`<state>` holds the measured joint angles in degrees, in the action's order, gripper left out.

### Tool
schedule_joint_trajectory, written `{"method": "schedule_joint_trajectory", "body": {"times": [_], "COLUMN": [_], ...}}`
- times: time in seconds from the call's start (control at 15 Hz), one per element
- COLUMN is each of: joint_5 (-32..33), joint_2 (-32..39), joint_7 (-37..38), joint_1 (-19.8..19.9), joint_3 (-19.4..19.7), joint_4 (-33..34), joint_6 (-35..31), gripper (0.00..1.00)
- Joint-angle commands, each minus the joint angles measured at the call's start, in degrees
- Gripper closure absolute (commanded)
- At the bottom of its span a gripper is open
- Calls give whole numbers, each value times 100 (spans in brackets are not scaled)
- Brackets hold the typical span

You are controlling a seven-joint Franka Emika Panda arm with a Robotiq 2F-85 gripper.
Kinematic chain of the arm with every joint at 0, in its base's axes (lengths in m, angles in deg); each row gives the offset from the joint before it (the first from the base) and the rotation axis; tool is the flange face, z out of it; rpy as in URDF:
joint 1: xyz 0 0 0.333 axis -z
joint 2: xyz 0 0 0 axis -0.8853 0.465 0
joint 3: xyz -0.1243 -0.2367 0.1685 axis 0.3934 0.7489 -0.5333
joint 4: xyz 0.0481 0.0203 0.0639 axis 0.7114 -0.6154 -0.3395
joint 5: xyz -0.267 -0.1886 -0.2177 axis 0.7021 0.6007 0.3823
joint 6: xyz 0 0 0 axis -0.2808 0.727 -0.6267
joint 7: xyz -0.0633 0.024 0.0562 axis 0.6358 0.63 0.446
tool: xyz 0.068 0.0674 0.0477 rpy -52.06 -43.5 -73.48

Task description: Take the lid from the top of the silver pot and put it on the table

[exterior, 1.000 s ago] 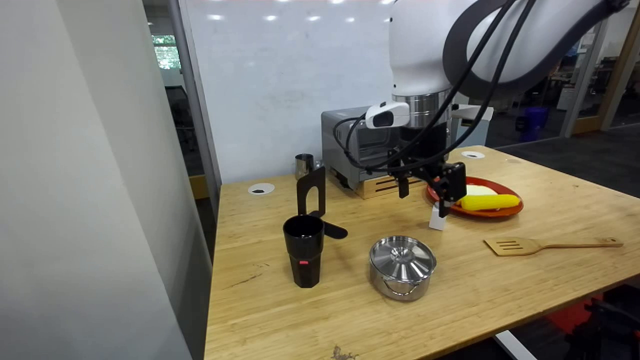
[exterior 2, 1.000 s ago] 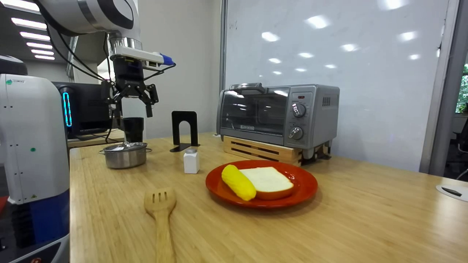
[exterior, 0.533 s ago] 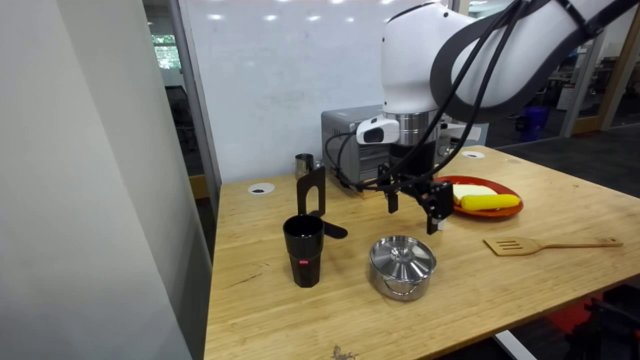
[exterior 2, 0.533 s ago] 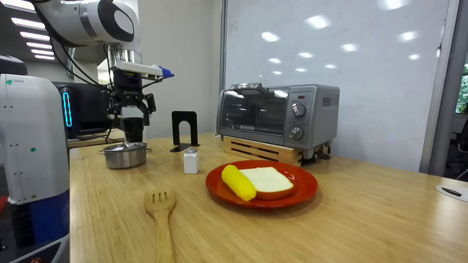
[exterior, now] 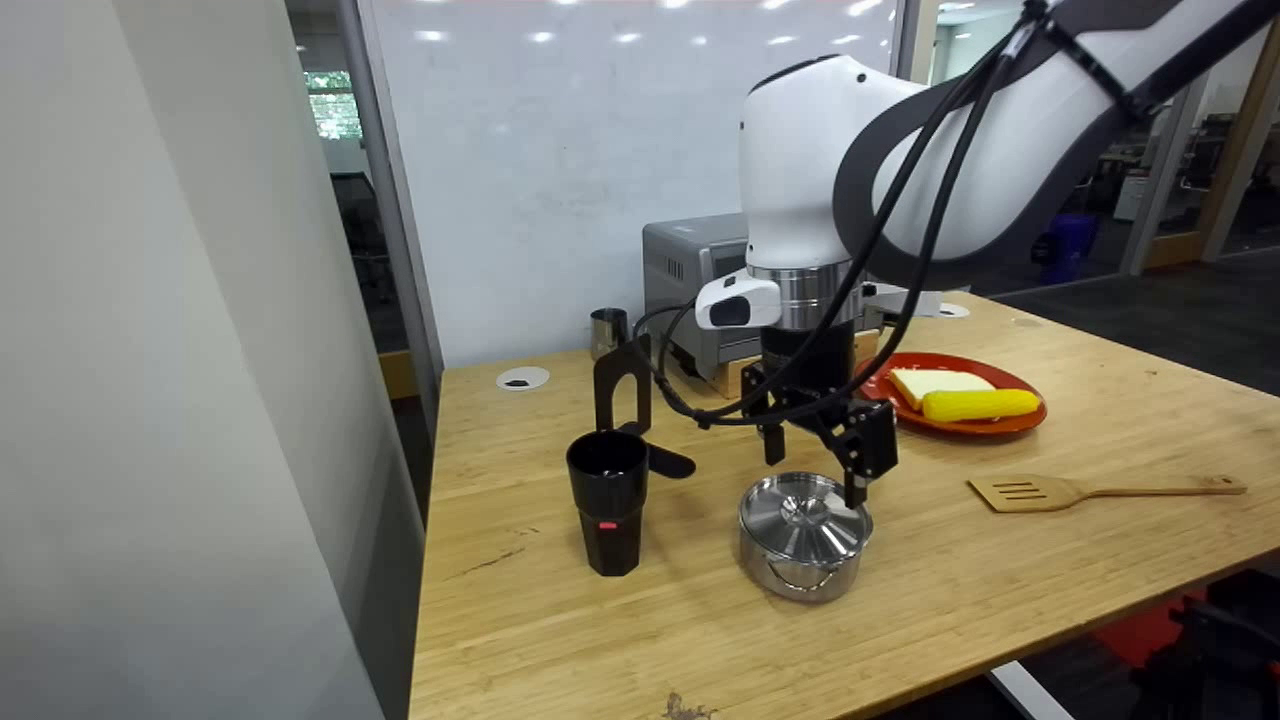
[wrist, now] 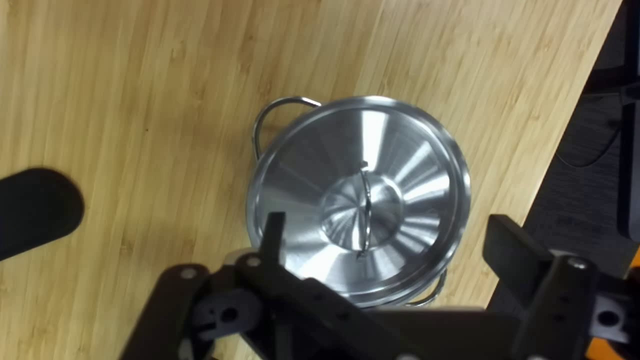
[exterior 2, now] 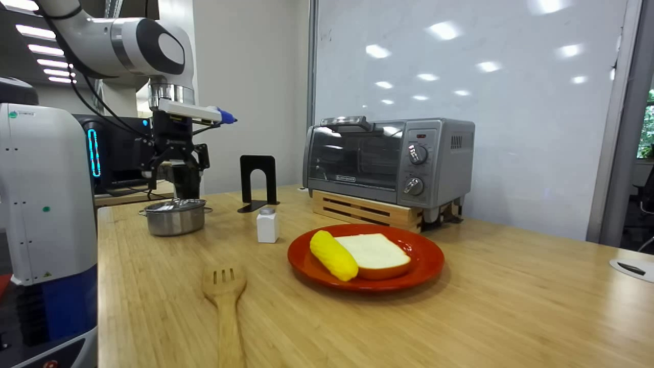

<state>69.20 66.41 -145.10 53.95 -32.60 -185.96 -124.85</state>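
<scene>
We saw gripper (exterior: 815, 476) over lid (wrist: 347, 200), jaws spread wide; fingers (wrist: 273, 235) seemed clear of it, though black cup (exterior 2: 187, 184) behind muddied our view. Lid sat flat on silver pot (exterior 2: 176, 223), nearer free edge of table (exterior: 560, 640) than edge by whiteboard (exterior: 600, 180). Wooden spatula (exterior: 1040, 492) lay toward same free edge; red plate (exterior 2: 428, 261) sat farther in; toaster oven (exterior 2: 391, 163) stood along whiteboard edge.

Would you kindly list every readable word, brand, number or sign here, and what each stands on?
"BLACK+DECKER", apparently: brand name on the toaster oven.
Too small: print on its knob panel.
Too small: label and yellow triangle on the white machine.
Illegible: red mark on the black cup.
Illegible: scribble on the whiteboard.
</scene>
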Motion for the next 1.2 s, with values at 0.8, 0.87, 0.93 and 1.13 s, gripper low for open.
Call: {"method": "schedule_joint_trajectory", "body": {"times": [0.8, 0.87, 0.93, 1.13], "joint_5": [166, 188, 196, 210], "joint_2": [241, 252, 262, 295], "joint_7": [-44, -45, -48, -53], "joint_1": [48, 50, 54, 56], "joint_3": [-101, -96, -94, -97], "joint_4": [92, 91, 93, 96], "joint_6": [-151, -157, -163, -168], "gripper": [0, 0, 0, 0]}}
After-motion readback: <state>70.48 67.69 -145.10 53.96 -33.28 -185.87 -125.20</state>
